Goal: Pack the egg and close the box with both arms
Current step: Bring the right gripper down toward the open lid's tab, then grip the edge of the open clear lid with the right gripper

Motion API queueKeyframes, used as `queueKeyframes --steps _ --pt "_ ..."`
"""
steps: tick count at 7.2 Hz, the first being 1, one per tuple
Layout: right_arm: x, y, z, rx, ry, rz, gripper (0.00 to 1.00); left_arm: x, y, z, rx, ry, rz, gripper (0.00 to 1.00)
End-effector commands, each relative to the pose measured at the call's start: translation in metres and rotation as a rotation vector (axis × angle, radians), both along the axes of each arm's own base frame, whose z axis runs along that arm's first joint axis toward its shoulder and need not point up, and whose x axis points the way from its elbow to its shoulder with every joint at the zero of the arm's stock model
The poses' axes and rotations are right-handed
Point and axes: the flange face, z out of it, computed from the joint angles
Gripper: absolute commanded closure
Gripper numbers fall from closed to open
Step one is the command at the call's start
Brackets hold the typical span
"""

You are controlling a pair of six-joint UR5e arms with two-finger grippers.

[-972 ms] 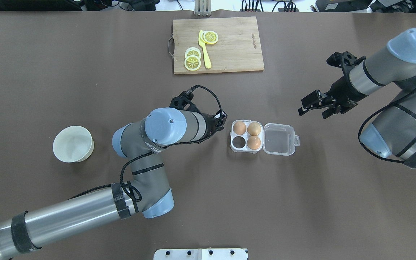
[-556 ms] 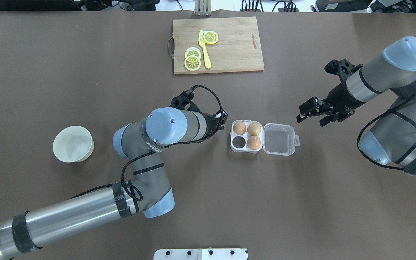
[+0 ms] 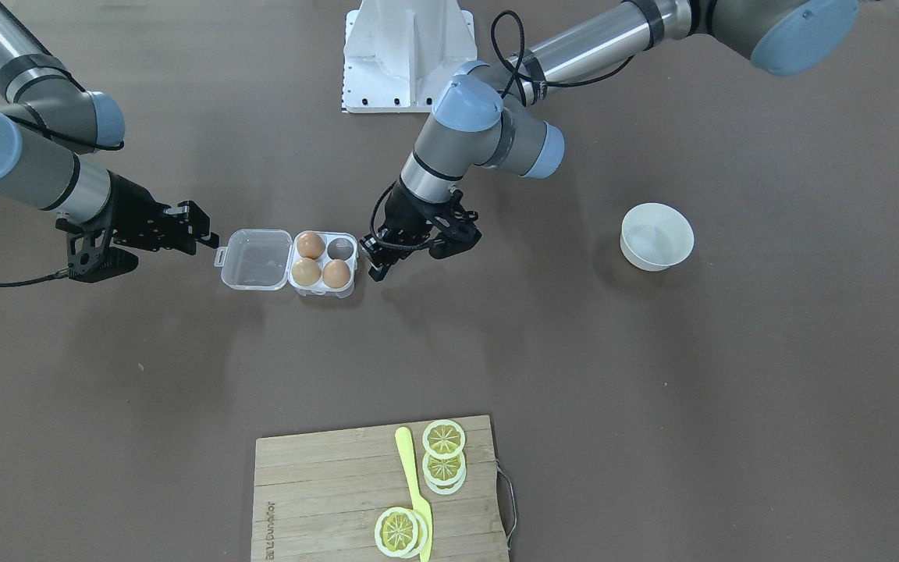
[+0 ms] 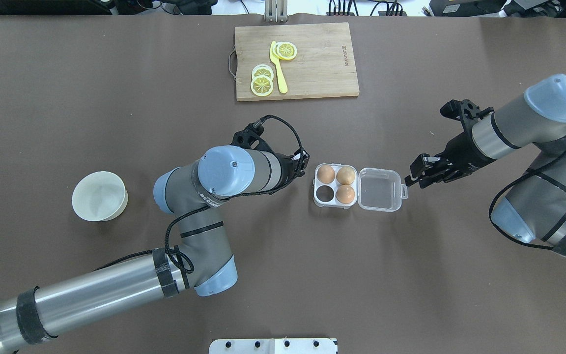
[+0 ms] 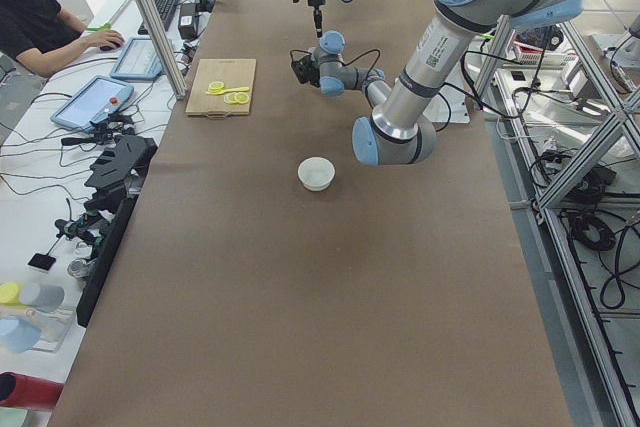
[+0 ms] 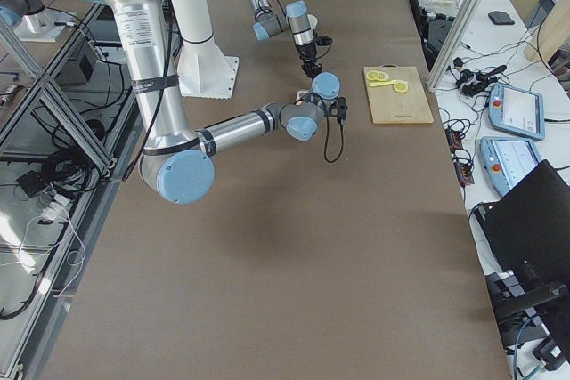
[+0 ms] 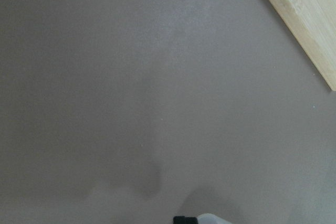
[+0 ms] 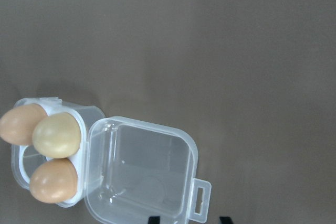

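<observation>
- Front view: the small clear plastic four-cell egg box (image 3: 254, 261) lay open on the brown table (image 3: 652, 375). The black left claw (image 3: 372, 258) sat just beside it, with its fingers closed.
- Overhead: a small smooth orange-brown egg (image 4: 345, 193) sat in a cell next to the lid (image 4: 379, 189). Two more eggs (image 4: 325, 173) sat in other cells. The writing on the wooden cutting board (image 4: 312, 73) was too small to read.
- Side views: both claws looked too tiny to judge.
- Left wrist view: mostly bare table.
- Right wrist view: the black right claw (image 8: 189, 220) had its tips apart, close to the lid's tab (image 8: 200, 200).

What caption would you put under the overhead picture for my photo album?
An open clear egg case holds three eggs; the left gripper sits beside it, the right gripper by its lid tab.
</observation>
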Motion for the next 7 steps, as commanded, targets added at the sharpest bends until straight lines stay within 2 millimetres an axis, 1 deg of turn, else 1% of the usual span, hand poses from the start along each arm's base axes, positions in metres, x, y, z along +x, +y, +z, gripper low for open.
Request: queueKeyframes --steps 1,2,3,4,5,7 --pt "0.001 0.005 0.043 0.076 -0.076 -0.004 0.53 0.0 0.0 0.0 0.001 0.002 0.0 1.0" --pt "-0.002 0.007 0.042 0.043 -0.091 0.008 0.53 0.0 0.0 0.001 0.0 0.0 0.0 1.0" --pt "-0.005 0.005 0.035 0.036 -0.1 0.01 0.53 -0.001 -0.001 0.001 0.0 0.0 -0.001 1.0" --pt "-0.014 0.004 0.025 0.016 -0.108 0.015 0.53 -0.002 -0.002 0.001 0.0 0.0 -0.003 1.0" --pt "-0.022 0.007 0.025 0.01 -0.105 0.009 0.53 -0.002 -0.002 0.001 0.0 0.0 -0.003 1.0" --pt "-0.028 0.008 0.033 -0.001 -0.094 0.002 0.53 -0.002 -0.002 0.001 0.0 0.0 -0.003 1.0"
